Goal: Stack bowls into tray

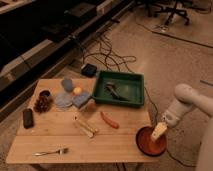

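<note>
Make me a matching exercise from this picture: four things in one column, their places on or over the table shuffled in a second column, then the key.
Things:
1. red-orange bowl
2. green tray
3. fork
4. end effector

Places:
A. near the lower-left edge of the table in the picture
B. over the red-orange bowl
C. on the table's lower-right corner
D. on the upper-right part of the table

Pairs: 1-C, 2-D, 3-A, 4-B.
</note>
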`<state>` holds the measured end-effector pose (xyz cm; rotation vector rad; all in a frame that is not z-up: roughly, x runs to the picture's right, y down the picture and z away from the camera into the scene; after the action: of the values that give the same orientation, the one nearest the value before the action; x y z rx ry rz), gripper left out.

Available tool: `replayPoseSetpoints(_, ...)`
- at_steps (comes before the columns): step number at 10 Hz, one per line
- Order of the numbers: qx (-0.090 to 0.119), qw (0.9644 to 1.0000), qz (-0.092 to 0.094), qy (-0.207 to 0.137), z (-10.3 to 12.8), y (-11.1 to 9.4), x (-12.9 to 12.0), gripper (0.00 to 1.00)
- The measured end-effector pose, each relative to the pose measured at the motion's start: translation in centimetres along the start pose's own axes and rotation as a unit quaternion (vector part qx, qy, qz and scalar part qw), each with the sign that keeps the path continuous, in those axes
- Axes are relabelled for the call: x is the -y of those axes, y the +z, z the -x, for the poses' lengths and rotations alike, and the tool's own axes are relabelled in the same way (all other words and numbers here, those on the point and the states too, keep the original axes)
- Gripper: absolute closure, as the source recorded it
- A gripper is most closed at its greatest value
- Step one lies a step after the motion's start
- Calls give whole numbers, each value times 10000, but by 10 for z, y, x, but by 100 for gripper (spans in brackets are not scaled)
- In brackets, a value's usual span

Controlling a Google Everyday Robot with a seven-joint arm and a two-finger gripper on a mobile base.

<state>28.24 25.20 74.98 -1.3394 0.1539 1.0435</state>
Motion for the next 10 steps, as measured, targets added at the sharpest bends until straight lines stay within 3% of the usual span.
replayPoseSetpoints(3, -72, 9998, 169, -25, 2, 3, -1, 80)
replayPoseSetpoints(5, -101, 9999, 130, -28, 3, 3, -3, 99)
replayPoseSetpoints(10, -144, 9997, 131, -134, 3, 0, -16, 100)
